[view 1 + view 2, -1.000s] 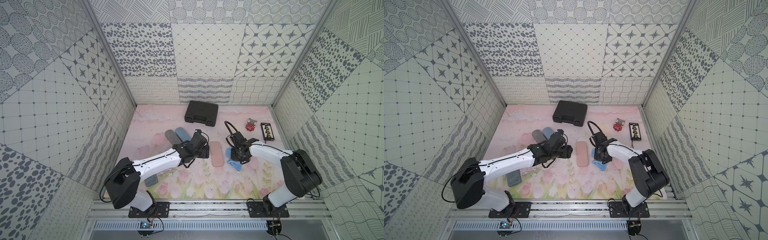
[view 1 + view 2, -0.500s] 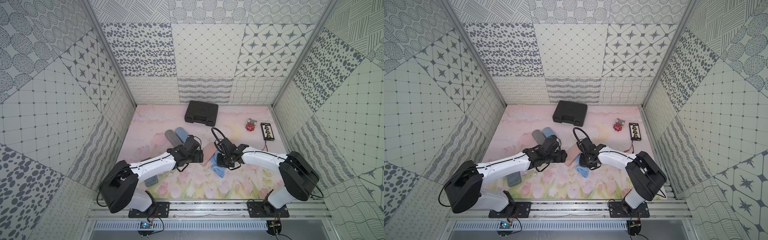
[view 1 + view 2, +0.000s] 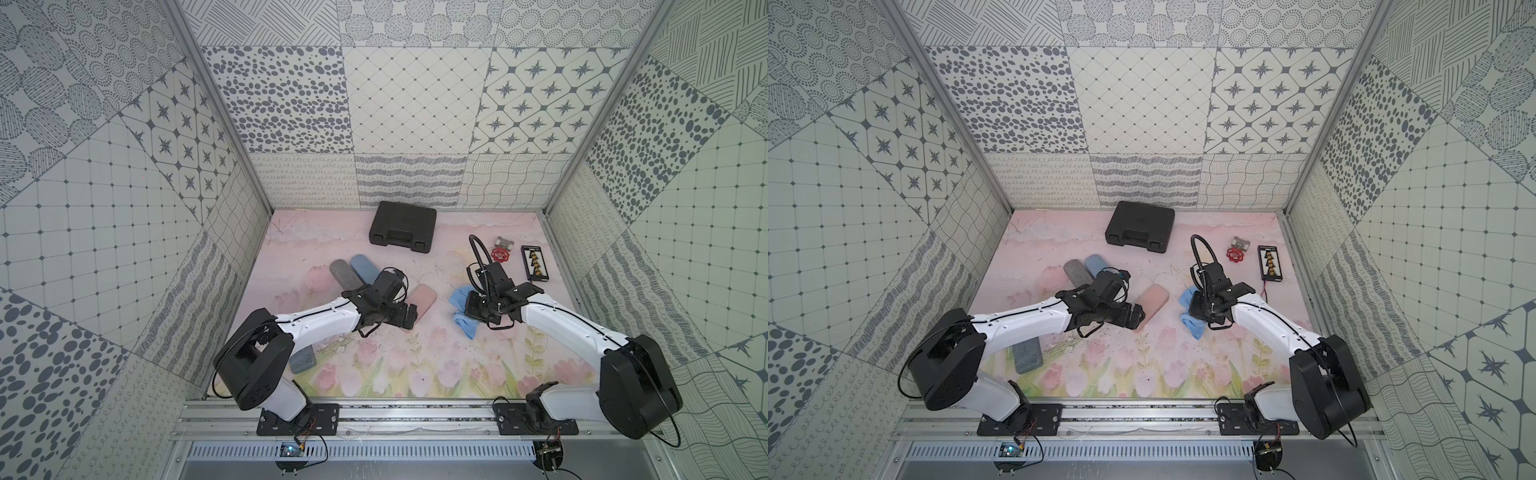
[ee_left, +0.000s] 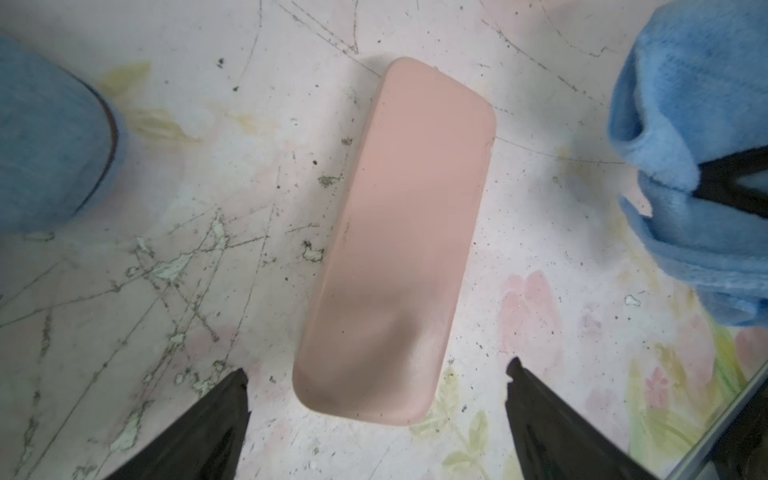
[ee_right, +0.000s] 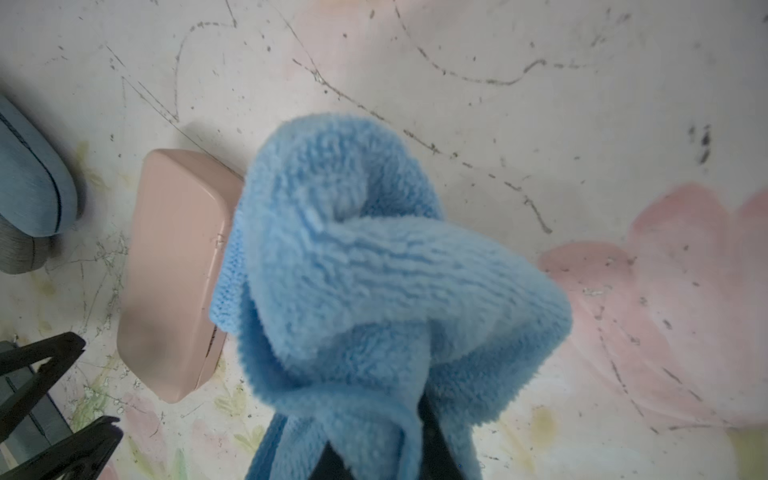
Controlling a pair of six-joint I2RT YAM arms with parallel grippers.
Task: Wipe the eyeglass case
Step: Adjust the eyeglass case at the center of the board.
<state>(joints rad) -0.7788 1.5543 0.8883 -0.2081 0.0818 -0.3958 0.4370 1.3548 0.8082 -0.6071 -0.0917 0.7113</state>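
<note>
- Left wrist: my left gripper (image 4: 377, 370) gapes empty, flanking the case (image 4: 395, 249).
- My right gripper (image 3: 473, 311) clamps the cloth (image 5: 374, 270) beside it, seemingly not touching; wiping may be over or unstarted.

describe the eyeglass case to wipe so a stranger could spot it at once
On the floral mat, find the black toolbox at the back wall. Nearer the front lies the case, beside a blue cloth; it alone is pink, unlike the blue case and grey case nearby.

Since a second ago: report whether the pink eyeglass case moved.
Yes. The pink eyeglass case turned; its near end swung toward the left arm, slanting well in front of the black tool case.
</note>
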